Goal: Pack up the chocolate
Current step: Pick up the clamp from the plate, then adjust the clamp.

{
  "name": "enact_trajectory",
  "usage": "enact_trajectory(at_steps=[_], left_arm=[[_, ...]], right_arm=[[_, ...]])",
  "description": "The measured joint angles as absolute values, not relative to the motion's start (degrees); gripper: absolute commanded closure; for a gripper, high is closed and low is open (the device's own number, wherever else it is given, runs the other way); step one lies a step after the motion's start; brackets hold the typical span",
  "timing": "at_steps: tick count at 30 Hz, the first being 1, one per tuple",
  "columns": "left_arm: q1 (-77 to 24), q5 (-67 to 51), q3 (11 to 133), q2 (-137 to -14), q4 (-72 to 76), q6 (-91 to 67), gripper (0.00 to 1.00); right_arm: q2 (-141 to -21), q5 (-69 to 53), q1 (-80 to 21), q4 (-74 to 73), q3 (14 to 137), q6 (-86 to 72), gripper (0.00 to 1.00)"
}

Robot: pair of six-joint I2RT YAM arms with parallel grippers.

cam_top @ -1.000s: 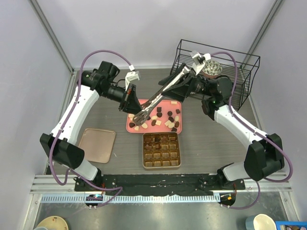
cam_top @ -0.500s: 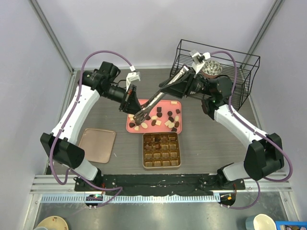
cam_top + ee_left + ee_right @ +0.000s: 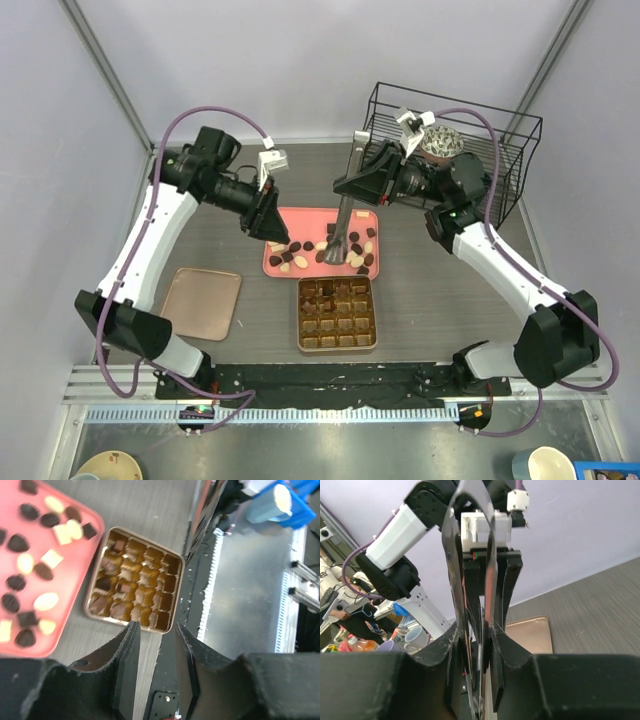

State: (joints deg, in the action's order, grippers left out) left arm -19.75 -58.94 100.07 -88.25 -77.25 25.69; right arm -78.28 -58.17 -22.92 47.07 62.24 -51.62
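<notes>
The chocolate point(image 3: 356, 238), dark, brown and cream pieces, lies scattered on the pink tray point(image 3: 305, 222); a few pieces sit in the back cells of the gold-brown gridded box point(image 3: 338, 347). My right gripper point(image 3: 355, 188) is shut on metal tongs point(image 3: 345, 225) that hang down with their tips well above the pieces at mid-tray. In the right wrist view the tongs point(image 3: 470, 555) run up between my gripper point(image 3: 474, 630). My left gripper point(image 3: 272, 226) hovers over the tray's left edge, open and empty. From the left wrist, the left gripper point(image 3: 156, 625) looks past the box point(image 3: 176, 592) and chocolate point(image 3: 46, 601).
A flat brown lid point(image 3: 202, 302) lies left of the box. A black wire rack point(image 3: 500, 160) holding a patterned bowl point(image 3: 441, 142) stands at the back right. The black base rail point(image 3: 330, 378) runs along the near edge.
The right gripper closed on the tongs, and they swung from slanting toward the tray's left to hanging over its middle. The left gripper opened and drew back slightly.
</notes>
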Motion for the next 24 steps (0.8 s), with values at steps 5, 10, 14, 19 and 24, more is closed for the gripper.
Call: enact_trajectory(at_steps=[5,10,14,19,24], left_arm=[[-16.71,-48.42,99.90,-82.94,-77.34,21.91,0.62],[-15.22,-36.45,96.23,-78.02,-75.88,18.31,0.61],[-14.85,-34.81,93.03,-76.20,-74.65,15.88,0.48],[-16.99,-39.24,89.23,-72.95,-68.49,13.50,0.00],[-23.70,-38.48,82.04,-66.15,-63.59,12.73,0.00]], right_arm=[[-74.24,-55.81,-22.92,34.72,63.18,-42.30,0.77],[-72.99,-49.69,-24.95,21.98,66.78,-31.42,0.78],[-73.69,-38.81,-32.01,10.07,70.65,-20.03,0.82],[-77.03,-21.78,-41.91,5.04,73.08,-12.93,0.83],[-78.54,-8.21,-44.69,7.49,72.58,-13.32,0.84]])
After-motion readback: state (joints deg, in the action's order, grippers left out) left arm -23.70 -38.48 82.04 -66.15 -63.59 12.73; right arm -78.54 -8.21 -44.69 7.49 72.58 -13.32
